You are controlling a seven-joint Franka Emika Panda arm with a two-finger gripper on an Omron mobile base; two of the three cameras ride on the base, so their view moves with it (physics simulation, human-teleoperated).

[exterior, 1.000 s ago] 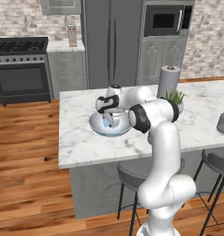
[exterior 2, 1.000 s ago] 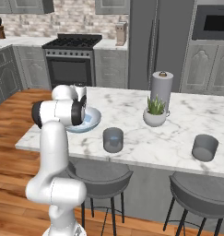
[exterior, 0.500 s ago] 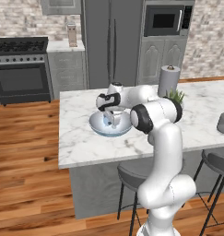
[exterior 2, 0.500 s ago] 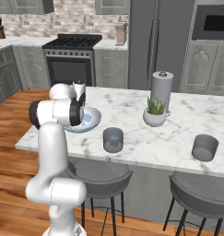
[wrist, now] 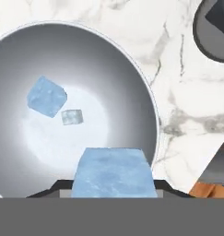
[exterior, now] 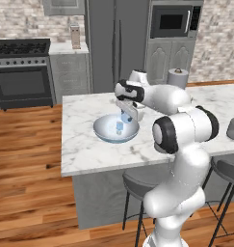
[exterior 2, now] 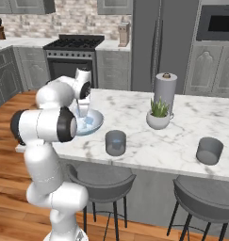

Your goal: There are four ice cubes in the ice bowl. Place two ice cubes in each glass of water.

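The ice bowl (exterior: 102, 132) sits near the left end of the marble island. My gripper (exterior: 125, 116) hangs just above the bowl's right half, shut on one pale-blue ice cube (wrist: 114, 173), which looms large between the fingertips in the hand view. Two more ice cubes (wrist: 46, 96) (wrist: 72, 117) lie on the floor of the bowl (wrist: 109, 60). One glass of water (exterior 2: 115, 142) stands near the island's front edge, right of the bowl (exterior 2: 96, 123). The other glass (exterior 2: 209, 150) is far to the right. The gripper (exterior 2: 82, 109) is partly hidden by my arm.
A small white pot with a green plant (exterior 2: 159, 115) and a tall paper-towel roll (exterior 2: 165, 88) stand behind the glasses. Bar stools (exterior 2: 101, 178) sit under the island's front edge. A stove (exterior: 22, 72) and fridge line the back wall.
The gripper has risen a little out of the bowl and shifted slightly right, carrying an ice cube with it. The bowl and glasses have stayed put.
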